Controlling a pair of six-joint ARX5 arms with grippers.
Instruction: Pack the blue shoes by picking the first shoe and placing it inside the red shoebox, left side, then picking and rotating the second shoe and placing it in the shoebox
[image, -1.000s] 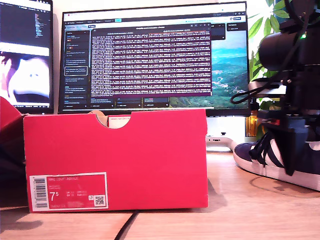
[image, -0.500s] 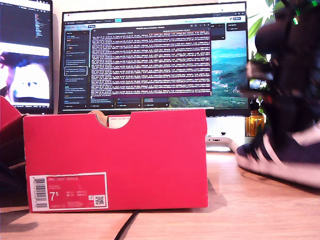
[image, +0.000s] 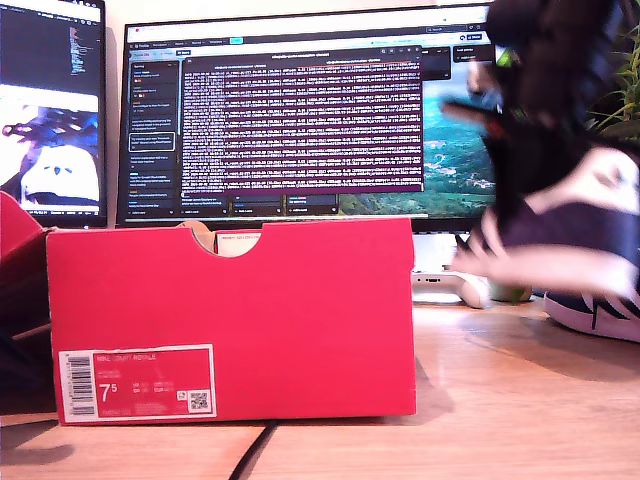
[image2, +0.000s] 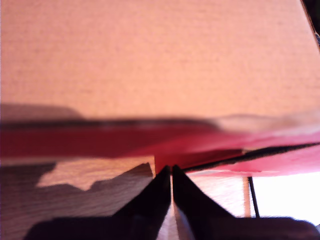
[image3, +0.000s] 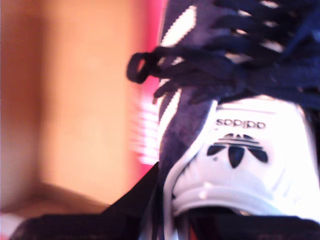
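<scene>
Second gripper (image3: 165, 220) clamped on shoe (image: 560, 250) at tongue; white tongue label and dark laces fill second wrist view. Shoe blurred, held above table (image: 500, 400), at 3 o'clock of box (image: 230, 320) in exterior view. Second shoe (image: 600, 312) on table, at 5 o'clock of held one. First gripper (image2: 172, 172) pinched closed, empty, near red cardboard. Monitor (image: 300, 110) at 12 o'clock of box.

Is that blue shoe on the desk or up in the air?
In the air. The blue shoe, gripped by my second gripper, hangs blurred above the desk.
</scene>
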